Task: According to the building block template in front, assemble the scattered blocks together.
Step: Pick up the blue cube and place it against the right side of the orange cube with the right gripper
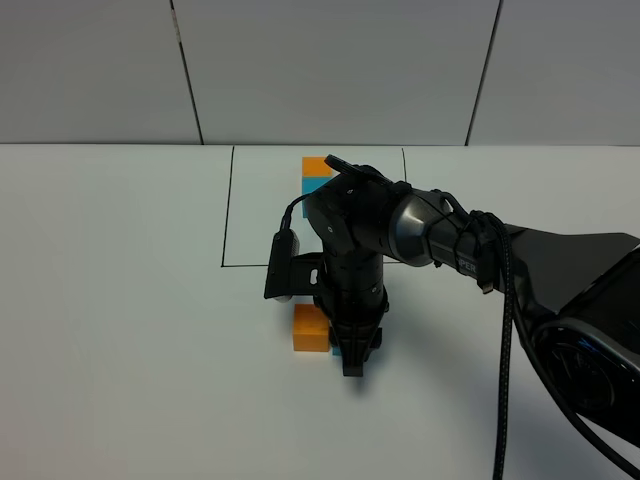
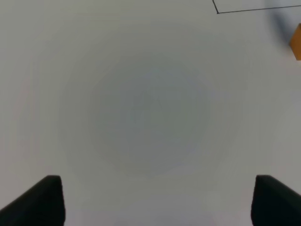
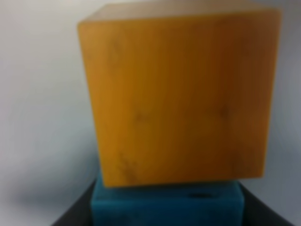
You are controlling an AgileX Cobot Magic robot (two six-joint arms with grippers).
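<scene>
The right gripper (image 1: pixel 352 362) points down at the table (image 1: pixel 120 350) with its jaws gripping the teal cube (image 3: pixel 167 206), one finger on each side. The teal cube touches the loose orange cube (image 1: pixel 310 328) face to face. Both cubes lie outside the black rectangle (image 1: pixel 227 215), just past its near line. The template (image 1: pixel 318 176), an orange cube joined to a teal one, sits inside the rectangle at its far line, well apart from the loose pair. The left gripper (image 2: pixel 154 201) hangs over the table, jaws released and spread wide, grasping nothing.
</scene>
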